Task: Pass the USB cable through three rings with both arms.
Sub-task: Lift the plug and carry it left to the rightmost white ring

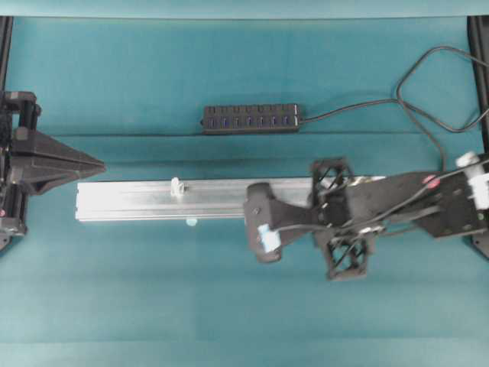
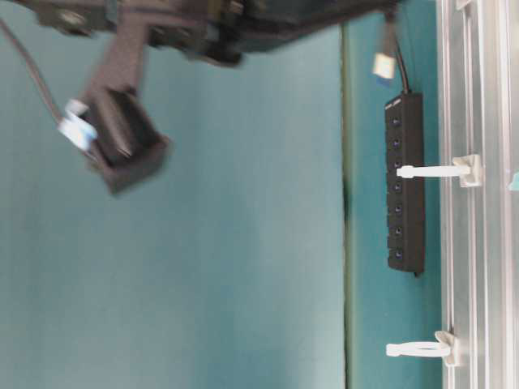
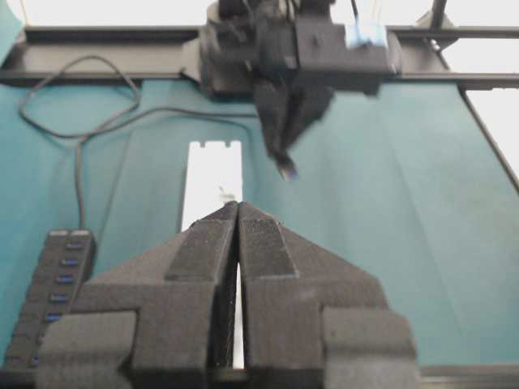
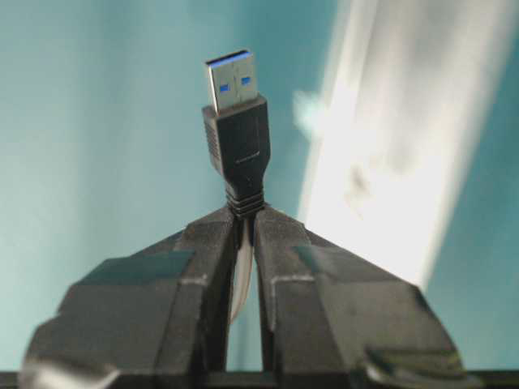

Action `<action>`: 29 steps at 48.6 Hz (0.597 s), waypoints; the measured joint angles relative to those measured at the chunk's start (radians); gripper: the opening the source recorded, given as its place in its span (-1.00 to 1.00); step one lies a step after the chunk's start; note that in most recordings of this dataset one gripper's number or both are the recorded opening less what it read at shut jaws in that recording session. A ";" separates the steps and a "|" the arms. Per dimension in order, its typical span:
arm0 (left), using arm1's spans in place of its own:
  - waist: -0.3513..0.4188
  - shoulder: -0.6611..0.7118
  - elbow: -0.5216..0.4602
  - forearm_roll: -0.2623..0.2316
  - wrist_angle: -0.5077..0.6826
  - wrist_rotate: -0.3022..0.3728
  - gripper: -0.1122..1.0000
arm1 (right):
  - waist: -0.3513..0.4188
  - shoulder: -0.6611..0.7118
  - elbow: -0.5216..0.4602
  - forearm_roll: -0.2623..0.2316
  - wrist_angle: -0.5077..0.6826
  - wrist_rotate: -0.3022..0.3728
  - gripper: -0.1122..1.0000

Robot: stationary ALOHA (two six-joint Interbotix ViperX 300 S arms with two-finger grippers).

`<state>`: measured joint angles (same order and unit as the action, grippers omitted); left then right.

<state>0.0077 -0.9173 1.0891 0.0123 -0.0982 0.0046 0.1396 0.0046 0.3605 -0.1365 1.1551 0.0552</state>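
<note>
Over rail (image 1: 153, 200) | R gripper (image 4: 243, 212) clamps USB cable (image 4: 239, 146) | L gripper (image 3: 238, 212) closed, empty

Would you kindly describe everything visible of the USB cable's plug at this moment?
The USB cable ends in a black moulded USB-A plug with a ribbed strain relief and a silver metal tip showing a blue insert. The right claw is shut on it just behind the strain relief, so the plug sticks out straight past the fingertips. It hangs in the air above the teal cloth, beside the blurred silver rail, touching nothing but the claw. The cord behind the plug is partly visible between the fingers.
</note>
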 measured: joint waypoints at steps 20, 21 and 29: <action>0.005 0.000 -0.005 0.002 0.000 0.000 -0.76 | -0.060 -0.173 0.094 -0.089 0.167 0.021 -0.90; 0.005 0.000 -0.005 0.000 -0.002 0.000 -0.76 | -0.063 -0.179 0.101 -0.089 0.167 0.021 -0.90; 0.011 0.000 -0.008 0.000 0.000 0.000 -0.76 | -0.063 -0.216 0.161 -0.091 0.115 0.058 -0.90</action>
<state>0.0184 -0.9173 1.0815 0.0123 -0.0982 0.0046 0.0767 -0.2117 0.5216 -0.2270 1.2701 0.1135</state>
